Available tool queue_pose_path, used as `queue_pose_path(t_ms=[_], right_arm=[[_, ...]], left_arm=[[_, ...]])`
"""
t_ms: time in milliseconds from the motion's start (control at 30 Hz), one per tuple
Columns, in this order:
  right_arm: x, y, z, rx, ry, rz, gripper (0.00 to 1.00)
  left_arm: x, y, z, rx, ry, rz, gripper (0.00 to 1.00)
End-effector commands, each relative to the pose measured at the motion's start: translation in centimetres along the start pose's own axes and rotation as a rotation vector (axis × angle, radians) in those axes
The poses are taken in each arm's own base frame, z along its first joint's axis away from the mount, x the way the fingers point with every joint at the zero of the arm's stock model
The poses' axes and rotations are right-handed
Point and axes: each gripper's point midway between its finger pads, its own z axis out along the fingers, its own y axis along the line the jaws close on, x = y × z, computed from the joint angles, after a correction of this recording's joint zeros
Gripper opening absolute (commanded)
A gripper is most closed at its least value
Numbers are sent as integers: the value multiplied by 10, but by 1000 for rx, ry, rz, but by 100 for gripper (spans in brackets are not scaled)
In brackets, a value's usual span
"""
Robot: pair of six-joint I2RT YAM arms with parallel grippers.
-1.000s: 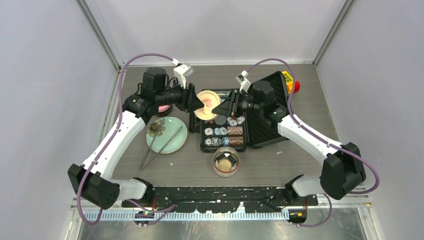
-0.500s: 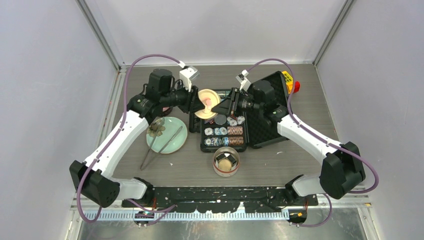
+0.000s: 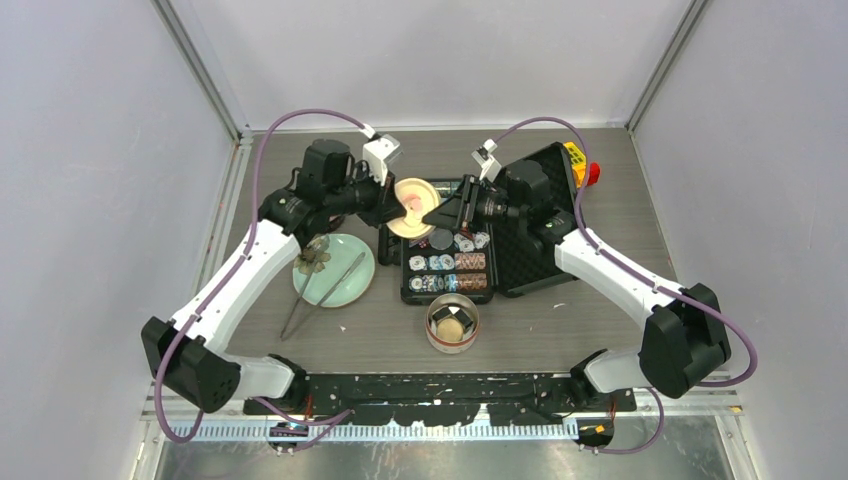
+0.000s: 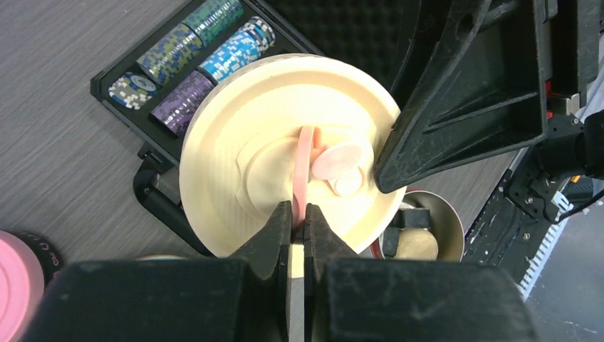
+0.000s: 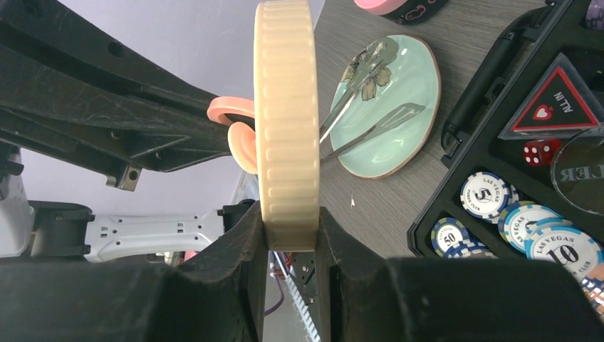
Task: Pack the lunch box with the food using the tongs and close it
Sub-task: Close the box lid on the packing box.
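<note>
We find the cream lid (image 3: 412,207) held in the air above the far end of the chip case (image 3: 520,255), turned on edge and shared between both arms. The right gripper (image 5: 290,228) clamps the ribbed rim between its two fingers, so the disc stands vertical with its face offered sideways. The left gripper (image 4: 299,214) is clenched on the pink tab (image 4: 305,160) at the centre of that face, and only the thin tab separates its fingers. We judge that the rim grip steadies the lid while the other arm works the tab, either to pull it or to take the lid over. The frames do not confirm which.

The steel tub (image 3: 452,323) stands open on the table near the arm bases, well apart from the lid, with food (image 3: 452,328) inside. The tongs (image 3: 325,294) lie unheld, one end on the green plate (image 3: 350,292) and the other on the table.

The left wrist view shows the lid's face, the tab and the pinch on it. The right wrist view shows only the lid's edge and how deep it sits between the fingers, with plate and tongs behind. The top and left wrist views show both arms meeting and the tub's contents. A pink lid (image 5: 399,6) appears at the edge of both wrist views, but we cannot pick it out from above.
</note>
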Motion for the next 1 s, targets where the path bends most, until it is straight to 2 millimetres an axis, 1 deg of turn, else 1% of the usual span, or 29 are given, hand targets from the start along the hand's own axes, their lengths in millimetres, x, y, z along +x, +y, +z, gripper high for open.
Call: queue_pose_path(t_ms=[0, 33, 67, 133, 233, 267, 333, 400, 500, 633, 700, 767, 867, 967], right_arm=[[-18, 12, -7, -23, -43, -64, 27], [-20, 12, -11, -19, -47, -71, 37], [-21, 9, -15, -8, -48, -78, 45], [-22, 7, -24, 11, -48, -113, 55], [-18, 10, -41, 30, -27, -203, 70], [-18, 8, -48, 43, -16, -214, 73], [-21, 10, -61, 44, -16, -230, 76], [-30, 10, -77, 43, -37, -227, 78], [-53, 5, -106, 58, -109, -212, 79], [-79, -7, -146, 83, -205, -176, 81], [-91, -15, -166, 99, -251, -148, 83], [-98, -24, -181, 110, -281, -114, 87], [-106, -45, -196, 134, -321, -30, 89], [-111, -57, -209, 141, -372, -5, 89]], left_arm=[[0, -3, -3, 10, 19, 27, 0], [2, -6, -5, 25, 28, 32, 0], [5, -9, -6, 38, 36, 35, 0], [8, -11, -10, 48, 46, 44, 0], [17, -15, -13, 70, 84, 62, 0], [21, -17, -13, 79, 100, 73, 0], [32, -28, -13, 116, 144, 110, 0], [45, -43, -11, 159, 200, 158, 0], [70, -69, -7, 249, 288, 217, 0], [93, -98, 0, 353, 356, 288, 0], [101, -111, 5, 398, 395, 304, 0], [109, -125, 11, 442, 437, 315, 0], [119, -141, 23, 485, 498, 326, 0], [125, -151, 28, 515, 535, 312, 0]])
